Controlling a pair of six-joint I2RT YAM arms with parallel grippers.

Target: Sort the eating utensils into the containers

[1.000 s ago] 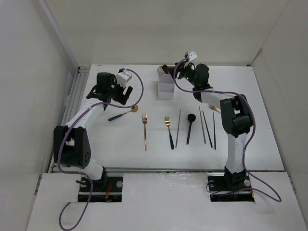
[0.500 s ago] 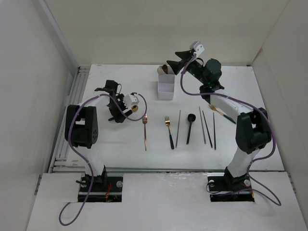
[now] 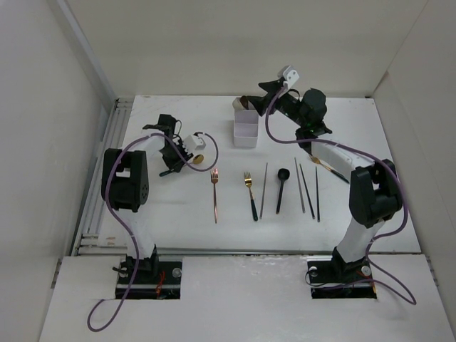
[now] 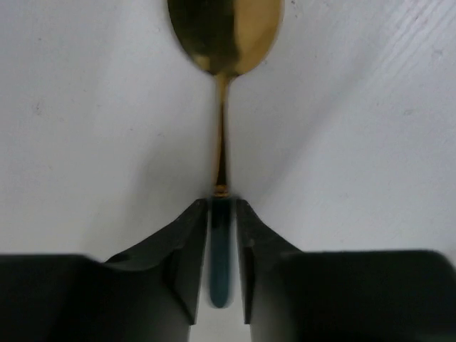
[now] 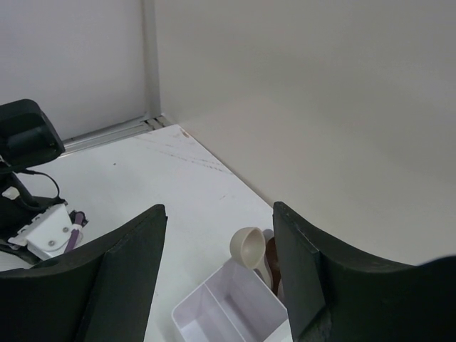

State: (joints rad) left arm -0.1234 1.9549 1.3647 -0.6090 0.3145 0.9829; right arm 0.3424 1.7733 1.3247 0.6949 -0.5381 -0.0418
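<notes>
A gold spoon [image 4: 225,32] with a dark teal handle lies flat on the white table, and my left gripper [image 4: 222,206] is shut on that handle. From above, that spoon [image 3: 199,159] lies left of the row, under my left gripper [image 3: 173,165]. The white organiser [image 3: 246,130] stands at the back. A pale spoon [image 5: 247,247] and a brown spoon [image 5: 272,258] lean in its far compartment, while the organiser's [image 5: 226,308] nearer compartments show empty. My right gripper [image 5: 219,210] hangs open above that far end, holding nothing; in the top view it [image 3: 264,97] is over the organiser's back.
In a row on the table lie a copper fork [image 3: 214,194], a gold black-handled fork [image 3: 250,194], a dark chopstick [image 3: 263,189], a black spoon [image 3: 281,187] and more chopsticks [image 3: 308,189]. A gold utensil [image 3: 324,165] lies partly under the right arm. White walls enclose the table.
My left gripper has closed from open onto the spoon's handle after swinging down to it. The right gripper rose higher above the organiser's far end and stays open.
</notes>
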